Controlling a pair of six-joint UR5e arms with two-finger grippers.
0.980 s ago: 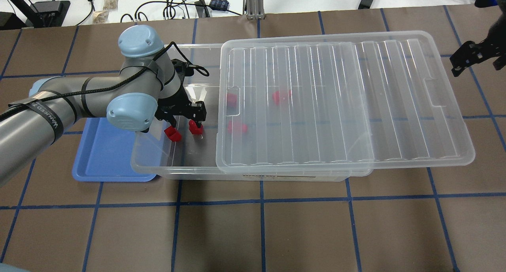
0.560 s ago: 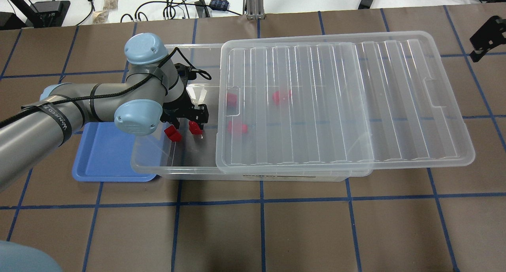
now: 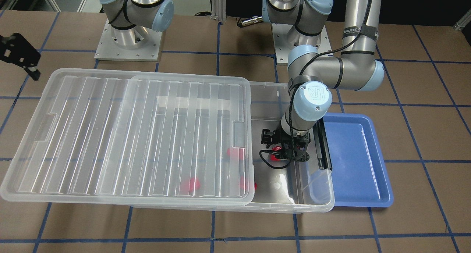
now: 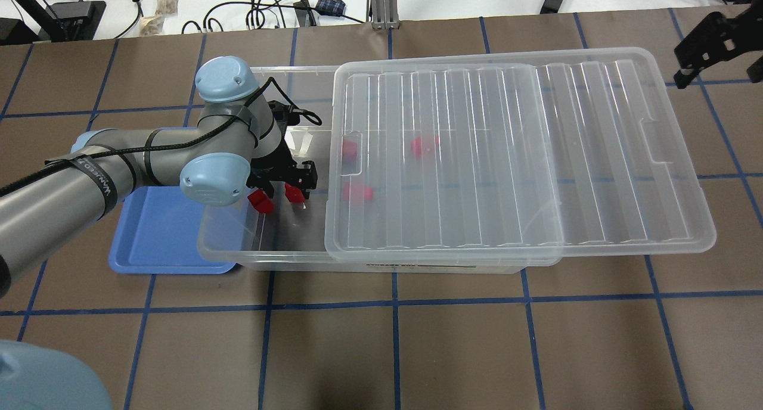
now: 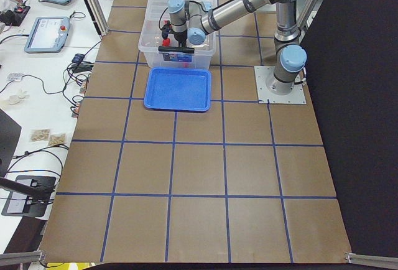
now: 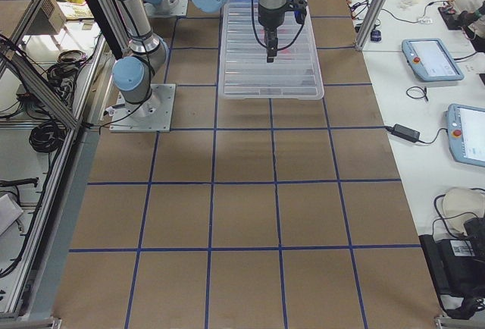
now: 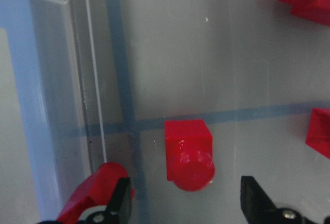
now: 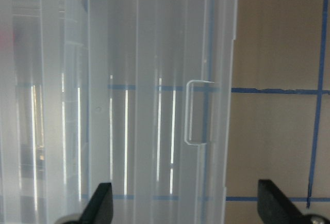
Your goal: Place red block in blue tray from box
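Note:
The red block [image 7: 188, 154] lies on its side on the floor of the clear box [image 4: 286, 260], at its uncovered end. My left gripper [image 7: 185, 203] is open and low inside the box, with one finger on each side of the block and neither touching it. It also shows in the overhead view [image 4: 288, 186], over the block [image 4: 294, 193]. The blue tray [image 4: 161, 231] lies beside that end of the box. My right gripper [image 4: 706, 43] is open and empty, high past the far end of the lid [image 4: 506, 154].
The ribbed lid is slid aside and covers most of the box. Three more red pieces [image 4: 356, 192] lie under it. Another red piece [image 7: 95, 193] sits against the box wall by my left finger. A black latch bar [image 3: 323, 142] lies on the box end next to the tray.
My left arm has come down a little and the gripper has settled around the red block. My right gripper has moved up and away toward the table's far right corner.

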